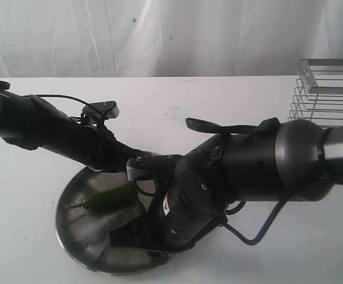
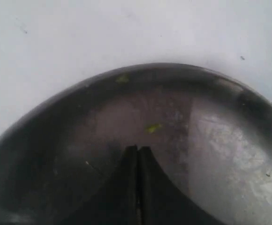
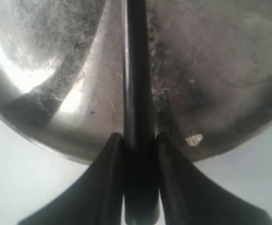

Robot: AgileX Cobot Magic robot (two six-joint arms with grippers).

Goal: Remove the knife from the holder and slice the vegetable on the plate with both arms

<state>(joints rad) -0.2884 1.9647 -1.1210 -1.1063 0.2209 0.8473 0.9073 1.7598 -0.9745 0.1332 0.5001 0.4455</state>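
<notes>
The green vegetable [image 1: 103, 200] lies on the left part of the shiny plate [image 1: 80, 236]. My right gripper [image 3: 138, 138] is shut on the black handle of the knife [image 3: 136, 70], which runs out over the plate [image 3: 42, 56]. In the exterior view the right gripper [image 1: 123, 238] sits low over the plate's near side, right of the vegetable. My left gripper [image 2: 138, 149] is shut with nothing in it, its tips over the plate [image 2: 230, 140]. The left arm [image 1: 59, 133] reaches in from the left behind the vegetable. The vegetable does not show in either wrist view.
The wire holder [image 1: 328, 89] stands at the back right of the white table [image 1: 219, 100]. Small green bits [image 2: 153, 127] lie on the plate. A pale crumb [image 3: 194, 139] sits near the plate's rim. The bulky right arm [image 1: 266, 163] covers the plate's right side.
</notes>
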